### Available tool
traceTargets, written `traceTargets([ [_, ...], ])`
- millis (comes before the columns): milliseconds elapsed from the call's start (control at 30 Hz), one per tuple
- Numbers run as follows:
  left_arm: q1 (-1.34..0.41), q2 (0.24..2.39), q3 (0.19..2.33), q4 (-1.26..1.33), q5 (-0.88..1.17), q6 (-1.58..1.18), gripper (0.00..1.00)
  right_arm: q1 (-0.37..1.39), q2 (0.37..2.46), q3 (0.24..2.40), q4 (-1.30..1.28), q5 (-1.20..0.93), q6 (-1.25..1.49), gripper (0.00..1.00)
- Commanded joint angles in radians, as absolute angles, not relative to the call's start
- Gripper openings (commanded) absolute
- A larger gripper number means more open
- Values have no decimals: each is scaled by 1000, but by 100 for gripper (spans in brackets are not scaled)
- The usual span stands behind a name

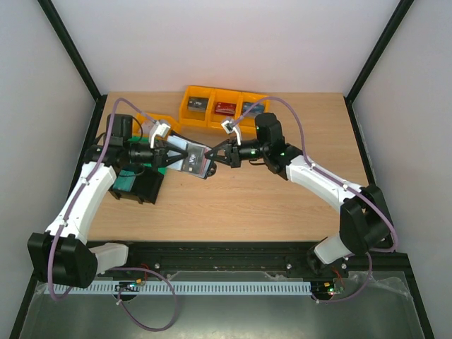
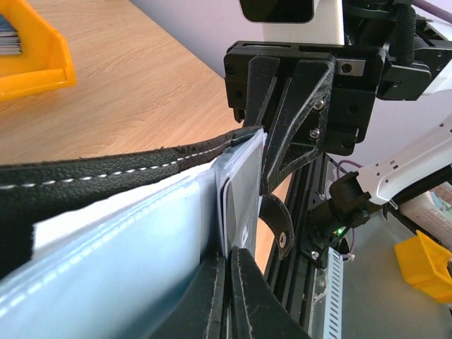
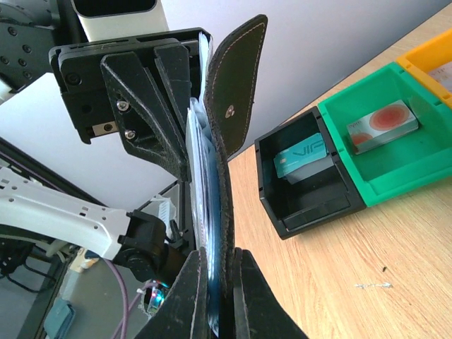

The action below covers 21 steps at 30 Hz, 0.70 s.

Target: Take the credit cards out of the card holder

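Card holder hangs clear of the table, clamped at its right end.
Left gripper is shut at a card pocket mid-holder and right gripper pinches the right edge, probably bracing it so a pocketed card can slide free.

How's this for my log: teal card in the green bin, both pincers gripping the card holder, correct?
No: the right wrist view shows the teal card in the black bin, not the green bin. Left pincer and right pincer do grip the card holder.
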State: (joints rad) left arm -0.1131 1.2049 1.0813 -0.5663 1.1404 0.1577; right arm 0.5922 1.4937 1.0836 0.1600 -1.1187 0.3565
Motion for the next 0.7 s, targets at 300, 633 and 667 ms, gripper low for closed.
traceTargets([
  [300, -132, 1207, 1085, -586, 1177, 195, 10, 563, 1478, 1085, 182, -1112, 368, 2],
  [633, -117, 1195, 1090, -683, 1229, 303, 13, 563, 1476, 1098, 169, -1120, 357, 2],
  [667, -117, 1196, 1089, -680, 1236, 302, 9, 563, 1476, 1097, 168, -1121, 357, 2],
])
